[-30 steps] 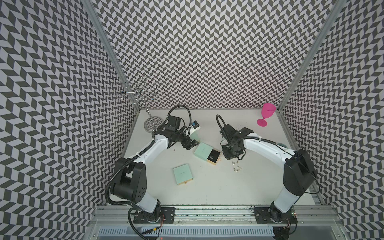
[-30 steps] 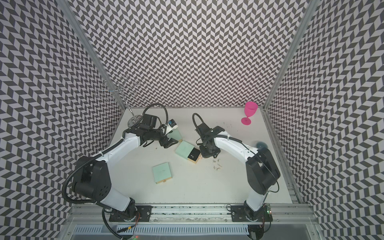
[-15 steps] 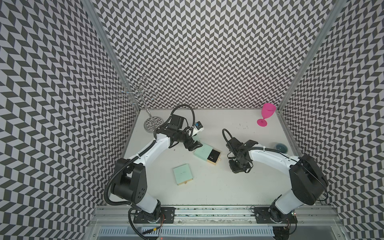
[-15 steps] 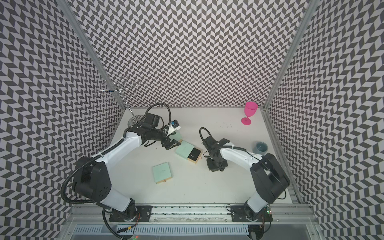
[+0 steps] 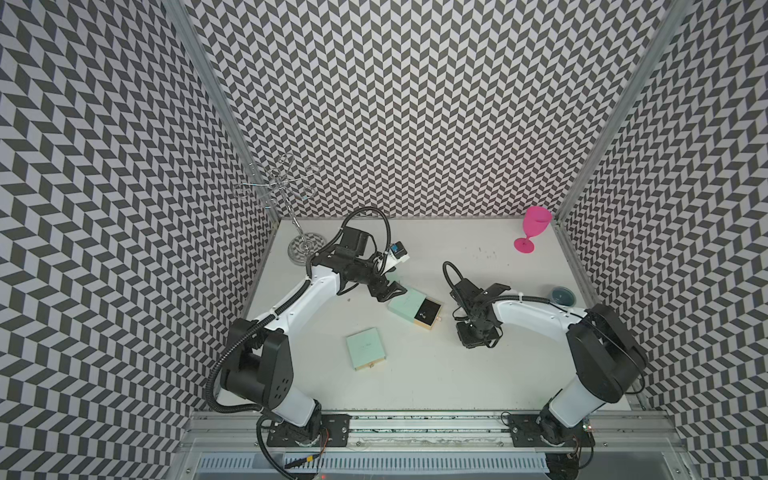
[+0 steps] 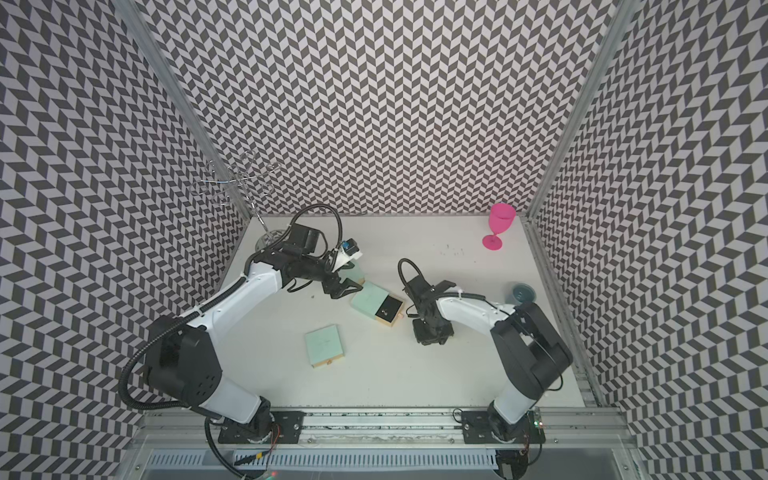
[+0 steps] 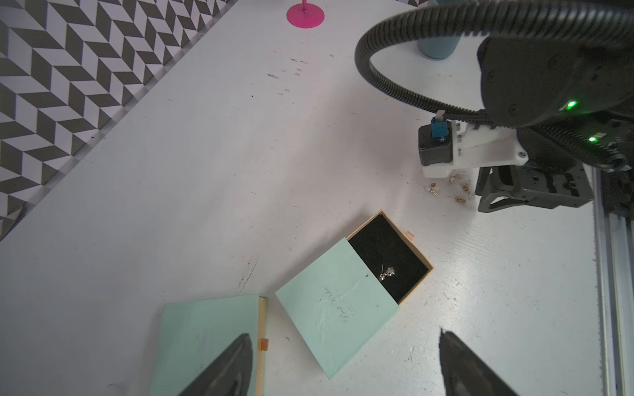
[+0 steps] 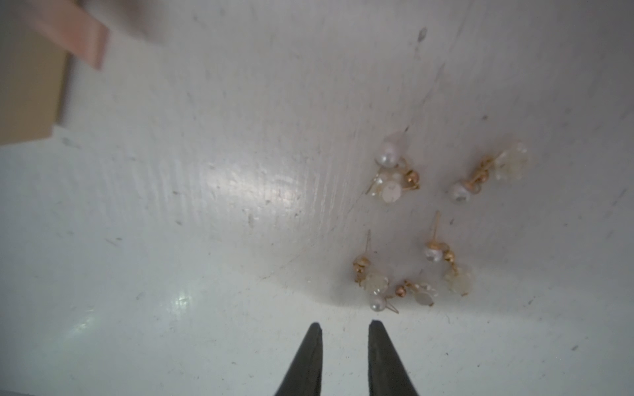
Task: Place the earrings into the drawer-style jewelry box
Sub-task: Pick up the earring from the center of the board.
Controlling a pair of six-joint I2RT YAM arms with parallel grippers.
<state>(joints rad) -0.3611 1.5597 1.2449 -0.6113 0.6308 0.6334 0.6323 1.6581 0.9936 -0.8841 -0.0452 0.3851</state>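
White table [image 5: 415,374] | right fingers [image 8: 308,363] narrowly apart, empty, moved from box [image 7: 336,315] to earrings [image 8: 387,187] | left fingers [image 7: 226,370] wide apart

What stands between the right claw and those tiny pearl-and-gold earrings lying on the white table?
Nothing visible. In the right wrist view only bare white table lies between the right gripper, jaws slightly parted, and the loose cluster of pearl-and-gold earrings. The black-lined cardboard drawer stands open nearby.

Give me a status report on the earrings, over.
Left gripper open, by the open jewelry box. Right gripper slightly open, empty, by the loose earrings. One earring in the drawer. Nothing blocking.
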